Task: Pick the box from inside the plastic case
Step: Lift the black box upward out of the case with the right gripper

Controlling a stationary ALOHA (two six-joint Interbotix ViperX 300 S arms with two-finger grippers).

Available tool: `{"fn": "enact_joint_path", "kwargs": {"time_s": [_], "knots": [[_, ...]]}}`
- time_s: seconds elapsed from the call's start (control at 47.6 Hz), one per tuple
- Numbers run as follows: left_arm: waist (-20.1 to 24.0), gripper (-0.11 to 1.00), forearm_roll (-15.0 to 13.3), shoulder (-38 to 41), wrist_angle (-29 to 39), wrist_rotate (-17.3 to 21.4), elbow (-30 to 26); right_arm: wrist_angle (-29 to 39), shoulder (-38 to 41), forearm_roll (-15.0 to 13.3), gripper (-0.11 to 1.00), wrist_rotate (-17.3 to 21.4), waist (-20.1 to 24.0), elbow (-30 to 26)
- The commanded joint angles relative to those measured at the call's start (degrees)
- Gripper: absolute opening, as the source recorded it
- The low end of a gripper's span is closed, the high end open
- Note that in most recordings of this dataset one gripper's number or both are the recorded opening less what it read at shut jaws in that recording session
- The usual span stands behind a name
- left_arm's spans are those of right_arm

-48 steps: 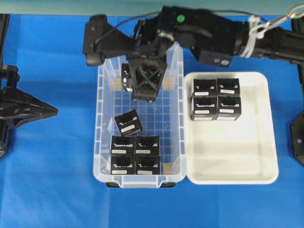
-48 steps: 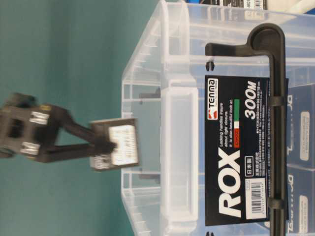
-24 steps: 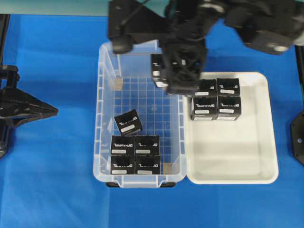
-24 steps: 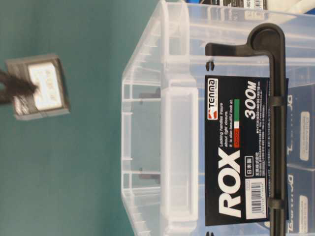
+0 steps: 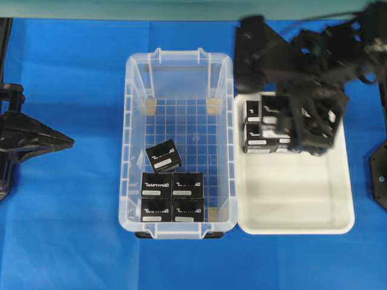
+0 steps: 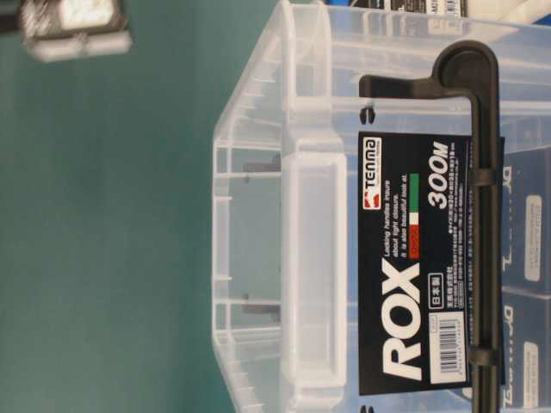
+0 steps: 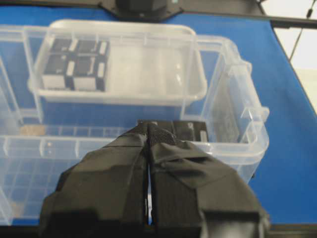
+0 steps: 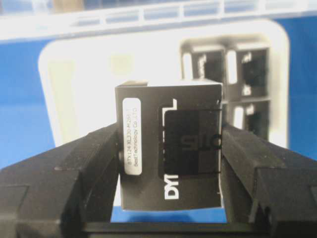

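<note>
Pick done: right claw (image 8: 168, 153) clamps a box (image 8: 171, 158) above the tray (image 5: 296, 205), unreleased; five stay in the case (image 5: 130, 151); left claw (image 7: 148, 136) closed, empty.

a robotics lab bench: blue cloth (image 5: 72, 241), teal backdrop (image 6: 103, 258), fixed black arm mounts (image 5: 24, 139)

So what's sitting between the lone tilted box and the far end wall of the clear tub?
Nothing: in the overhead view only bare grid floor lies between the tilted box and the plastic case's far wall.
</note>
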Motion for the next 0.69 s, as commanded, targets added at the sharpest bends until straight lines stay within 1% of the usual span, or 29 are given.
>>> {"fn": "enact_joint_path", "kwargs": {"time_s": [0.0,0.189,0.315,0.462,0.673], "knots": [[-0.1,-0.02,0.2,0.3,0.0,-0.1,-1.5,-3.7,-3.1,0.4,0.59,-0.1,0.5,4.6],[0.1,-0.02,0.2,0.3,0.1,-0.1,-1.6,-12.1,-7.2,0.4,0.59,-0.3,1.3,15.8],[0.2,-0.02,0.2,0.3,0.0,-0.1,-1.6,-17.5,-7.9,0.4,0.59,-0.2,2.1,21.3],[0.2,-0.02,0.2,0.3,0.0,-0.1,-1.6,-24.3,-7.2,0.4,0.59,-0.4,4.0,26.6],[0.1,-0.02,0.2,0.3,0.0,-0.1,-1.6,-32.7,-5.3,0.4,0.59,-0.2,5.4,31.2]]}}
